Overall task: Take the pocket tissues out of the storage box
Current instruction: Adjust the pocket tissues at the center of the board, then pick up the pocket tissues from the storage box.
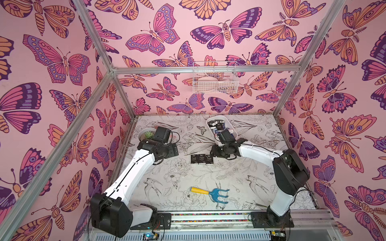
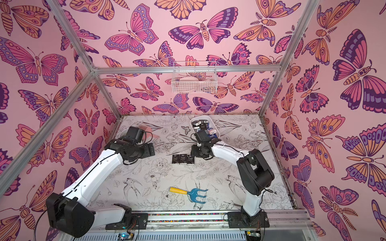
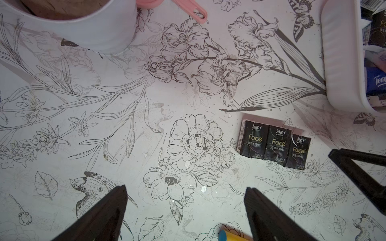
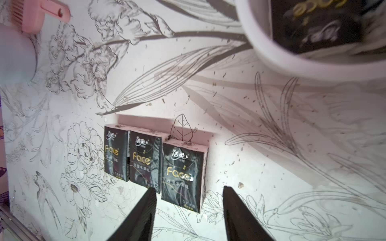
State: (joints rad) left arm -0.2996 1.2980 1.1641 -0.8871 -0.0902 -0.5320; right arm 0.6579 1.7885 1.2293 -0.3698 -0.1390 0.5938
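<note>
progress: early, as a judgement; three of the pocket tissues (image 1: 202, 159) are out, and a pile is left to take.
out so far: three black "Face" packets (image 4: 154, 160) lie flat and face up on the tabletop (image 1: 240, 173), side by side in a row with edges touching, near the storage box (image 3: 342, 62) but outside it.
left inside: several packets (image 1: 218, 126), black, white and a blue "Tempo" one (image 3: 376, 81), jumbled and overlapping; exact count cannot be told.
storage box: shallow white bin with rounded corners and a ribbed wall, at the far side of the tabletop.
right hand: right hand (image 4: 189, 194) has its fingers apart on either side of the end packet of the row; a gap shows, no clamp, and the packet rests on the tabletop.
left hand: left hand (image 3: 186, 188) is spread wide and empty, over bare tabletop near the plant pot (image 3: 94, 31).
look: thin flat packets in glossy film with gold-looking lettering; probably light and slippery.
</note>
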